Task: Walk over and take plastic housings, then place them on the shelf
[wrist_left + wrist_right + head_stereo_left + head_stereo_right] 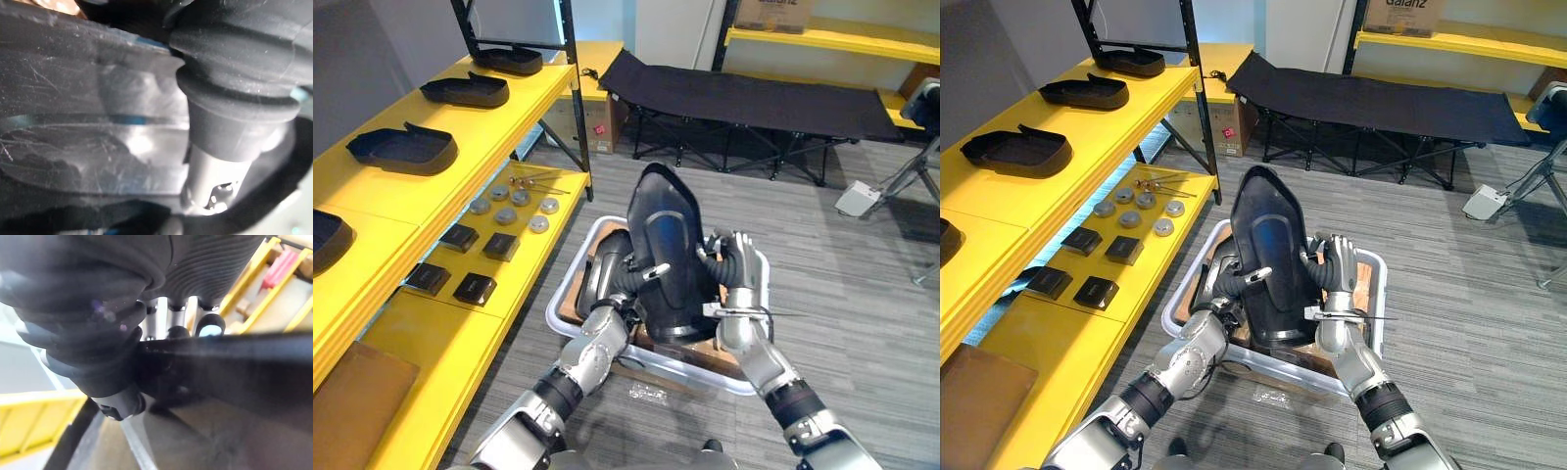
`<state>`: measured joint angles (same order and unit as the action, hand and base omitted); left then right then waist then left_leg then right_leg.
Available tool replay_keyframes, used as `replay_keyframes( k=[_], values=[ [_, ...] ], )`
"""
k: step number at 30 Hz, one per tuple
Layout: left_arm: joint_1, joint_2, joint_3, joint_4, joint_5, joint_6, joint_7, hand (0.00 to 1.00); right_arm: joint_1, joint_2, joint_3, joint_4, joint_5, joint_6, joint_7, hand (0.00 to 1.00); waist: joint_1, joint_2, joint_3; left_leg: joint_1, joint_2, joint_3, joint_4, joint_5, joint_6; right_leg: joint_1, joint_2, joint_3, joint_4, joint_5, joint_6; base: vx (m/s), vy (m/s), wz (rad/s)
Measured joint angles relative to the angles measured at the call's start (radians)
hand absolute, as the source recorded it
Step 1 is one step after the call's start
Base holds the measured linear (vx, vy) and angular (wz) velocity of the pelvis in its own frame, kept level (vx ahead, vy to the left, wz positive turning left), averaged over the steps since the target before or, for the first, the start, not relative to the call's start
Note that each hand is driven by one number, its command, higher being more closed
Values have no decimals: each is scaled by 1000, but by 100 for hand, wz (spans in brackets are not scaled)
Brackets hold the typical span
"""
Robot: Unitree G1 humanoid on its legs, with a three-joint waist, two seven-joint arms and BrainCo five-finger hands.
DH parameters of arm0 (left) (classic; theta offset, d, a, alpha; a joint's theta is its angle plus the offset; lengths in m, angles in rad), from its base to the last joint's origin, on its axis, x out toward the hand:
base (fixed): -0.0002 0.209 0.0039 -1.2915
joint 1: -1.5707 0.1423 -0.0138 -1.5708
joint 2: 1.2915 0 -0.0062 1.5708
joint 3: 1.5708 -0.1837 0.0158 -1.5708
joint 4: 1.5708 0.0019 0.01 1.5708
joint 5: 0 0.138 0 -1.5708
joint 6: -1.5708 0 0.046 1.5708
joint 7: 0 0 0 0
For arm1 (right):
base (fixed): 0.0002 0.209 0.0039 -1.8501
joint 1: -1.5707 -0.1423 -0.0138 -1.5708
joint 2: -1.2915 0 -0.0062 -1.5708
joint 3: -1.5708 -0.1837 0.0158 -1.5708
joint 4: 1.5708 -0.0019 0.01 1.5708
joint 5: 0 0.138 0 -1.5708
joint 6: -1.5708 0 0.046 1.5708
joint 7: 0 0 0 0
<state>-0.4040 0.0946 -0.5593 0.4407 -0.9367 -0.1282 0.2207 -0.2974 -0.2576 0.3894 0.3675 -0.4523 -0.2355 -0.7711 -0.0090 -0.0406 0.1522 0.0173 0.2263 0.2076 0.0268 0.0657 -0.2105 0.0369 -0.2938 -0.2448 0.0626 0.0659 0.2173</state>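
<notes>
A large black plastic housing (666, 245) stands nearly upright over a white bin (570, 294) on the floor, held between both hands. My left hand (619, 279) grips its lower left side, with a finger hooked over the glossy front. The left wrist view has the thumb (220, 147) lying against the scratched housing (88, 122). My right hand (739, 264) is at the right edge; in the right wrist view its fingers (168, 316) and thumb pinch the housing's rim (234, 362). More dark parts lie in the bin under the housing.
A yellow shelf (480, 127) runs along the left, carrying several black housings (403, 149). Its lower level holds small black boxes (475, 287) and round metal discs (506, 213). A black cot (744, 98) stands behind the bin. Grey carpet lies to the right.
</notes>
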Motion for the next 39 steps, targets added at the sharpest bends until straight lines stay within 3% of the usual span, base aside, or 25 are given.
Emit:
replay_keyframes(
  k=[5,12,17,18,21,22,25,27,31,33,35,39],
  values=[
    [9,0,-1,0,0,0,4,100,5,7,27,-3,4,0,-45,100,4,-18,-11,2,0,0,0,0,0,2,0,0,0,0,0,0,0,0],
    [10,0,-13,0,-47,-2,4,100,6,7,35,-6,7,0,-60,100,3,-20,-23,16,0,2,0,-2,2,18,0,0,-7,0,0,0,0,0],
    [11,3,-40,1,-74,-48,4,100,5,4,38,-11,-3,-8,-82,100,2,-20,-27,17,0,6,0,-2,1,18,0,1,-14,5,0,-1,2,-1],
    [11,3,-43,1,-75,-61,4,100,4,3,38,-16,-5,-10,-82,0,2,-20,-27,17,0,8,0,-2,1,19,0,1,-17,8,0,3,8,-4],
    [15,3,-38,1,-90,-97,-8,100,1,3,41,-35,-5,-45,-81,0,1,-22,-28,18,0,13,-1,-2,2,19,1,3,-26,14,0,3,8,-5],
    [18,3,-14,0,-126,-110,-35,100,1,3,53,-54,-5,-93,-81,0,0,-23,-29,18,0,16,-1,-3,2,19,1,5,-30,16,-1,3,7,-5],
    [64,2,48,-63,-148,-122,-78,100,8,14,74,-111,-5,-153,-80,0,-3,-33,-39,19,0,20,-2,-4,3,21,3,7,-41,22,0,2,5,-3],
    [87,2,77,-96,-141,-124,-86,100,23,18,75,-153,-6,-163,-77,0,-1,-40,-46,22,0,20,-2,-5,3,24,3,7,-43,22,0,0,0,0],
    [139,2,166,-200,-20,-124,-87,100,99,30,61,-322,5,-165,-12,0,-2,-42,-69,39,0,31,-10,-13,-3,34,5,10,-56,25,0,-11,10,-7],
    [162,-1,205,-229,32,-123,-85,100,118,30,44,-386,68,-175,55,0,-1,-36,-75,60,-1,48,-25,-13,-2,34,6,24,-55,25,0,-8,12,-18],
    [182,-7,248,-230,100,-122,-68,100,134,30,-16,-493,214,-180,156,0,-5,-25,-81,71,-1,53,-36,-13,-3,34,7,29,-55,25,0,-15,9,-9],
    [213,-23,303,-230,250,-122,3,100,134,23,-135,-599,387,-180,256,0,-6,-16,-86,81,-2,54,-57,-4,-8,34,10,29,-56,25,0,0,0,0]
  ],
)
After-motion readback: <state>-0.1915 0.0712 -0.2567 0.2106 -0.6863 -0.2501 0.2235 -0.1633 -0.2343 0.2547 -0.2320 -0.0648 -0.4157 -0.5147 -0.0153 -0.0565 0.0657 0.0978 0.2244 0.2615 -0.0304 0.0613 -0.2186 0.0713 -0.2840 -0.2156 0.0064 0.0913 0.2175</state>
